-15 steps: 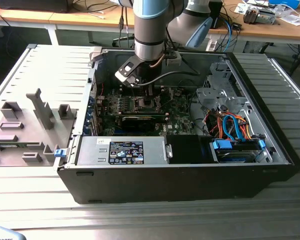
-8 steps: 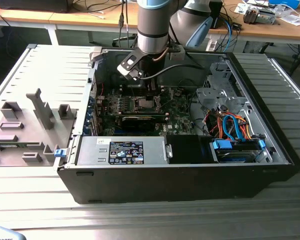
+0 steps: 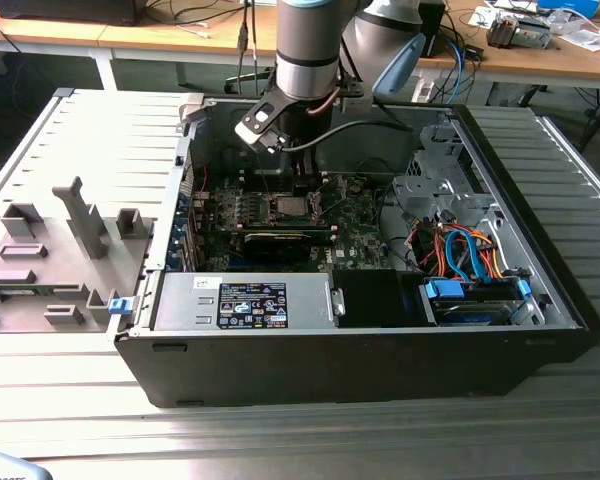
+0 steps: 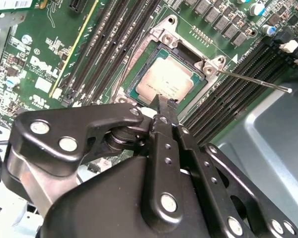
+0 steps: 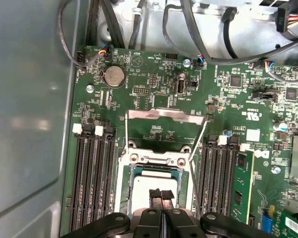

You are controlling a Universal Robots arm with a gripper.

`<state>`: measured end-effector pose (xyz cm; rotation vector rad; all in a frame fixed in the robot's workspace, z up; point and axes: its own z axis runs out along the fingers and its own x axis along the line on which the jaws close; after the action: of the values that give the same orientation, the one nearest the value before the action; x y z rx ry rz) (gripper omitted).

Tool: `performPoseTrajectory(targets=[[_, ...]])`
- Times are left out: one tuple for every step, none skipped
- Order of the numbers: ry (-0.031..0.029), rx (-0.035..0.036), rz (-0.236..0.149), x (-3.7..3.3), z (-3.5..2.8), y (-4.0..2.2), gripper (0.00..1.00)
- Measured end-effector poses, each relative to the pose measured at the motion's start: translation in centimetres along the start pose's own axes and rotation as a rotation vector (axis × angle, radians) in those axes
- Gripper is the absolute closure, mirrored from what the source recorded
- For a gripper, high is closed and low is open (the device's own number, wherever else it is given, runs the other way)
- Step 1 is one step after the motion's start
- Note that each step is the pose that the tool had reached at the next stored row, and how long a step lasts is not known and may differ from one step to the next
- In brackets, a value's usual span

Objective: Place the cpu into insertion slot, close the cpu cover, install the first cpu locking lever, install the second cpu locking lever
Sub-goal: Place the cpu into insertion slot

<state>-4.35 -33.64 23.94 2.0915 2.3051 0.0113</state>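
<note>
Grey-and-silver tubular arm (image 3: 305, 50) with a pale blue cap (image 3: 398, 62). Black cable (image 3: 380, 128) at the wrist, beside perhaps a small white-faced camera block (image 3: 260, 127). Matte black jaws on hinged links (image 4: 69, 134), pinned with bright silver screws (image 4: 167, 200). Dark textured pads (image 5: 155, 195) at the tips.

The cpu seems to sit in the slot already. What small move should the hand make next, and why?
Probably lift the hand a little and carry it toward the cpu cover. The cpu lies flat inside the insertion slot, the hand is shut and holds nothing, and the cover is folded open, off the slot, so closing it looks like the step not yet done.
</note>
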Motion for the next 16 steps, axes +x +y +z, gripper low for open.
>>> performPoseTrajectory(targets=[[0.0, 0.0, 0.0, 0.0, -0.19, 0.01, 0.89], [-0.0001, 0.0, 0.0, -0.01, -0.3, 0.01, 0.89], [0.0, 0.0, 0.0, -0.01, -0.43, 0.01, 0.89], [0.0, -0.0001, 0.0, -0.01, -0.59, 0.02, 0.89], [0.0, 0.0, 0.0, -0.01, -0.68, 0.02, 0.89], [0.0, 0.0, 0.0, -0.01, -0.76, 0.02, 0.89], [0.0, 0.0, 0.0, -0.01, -0.85, 0.02, 0.89], [-0.0001, 0.0, 0.0, -0.01, -0.93, 0.03, 0.89], [0.0, 0.0, 0.0, -0.02, -1.04, 0.03, 0.89], [-0.0001, 0.0, 0.0, -0.02, -1.13, 0.03, 0.89], [-0.0001, 0.0, 0.0, -0.02, -1.25, 0.03, 0.89], [0.0, 0.0, 0.0, -0.02, -1.33, 0.04, 0.89], [0.0, 0.0, 0.0, -0.02, -1.4, 0.04, 0.89], [0.0, 0.0, 0.0, -0.02, -1.48, 0.04, 0.89], [0.0, 0.0, 0.0, -0.03, -1.53, 0.04, 0.89], [0.0, 0.0, 0.0, -0.03, -1.57, 0.04, 0.89]])
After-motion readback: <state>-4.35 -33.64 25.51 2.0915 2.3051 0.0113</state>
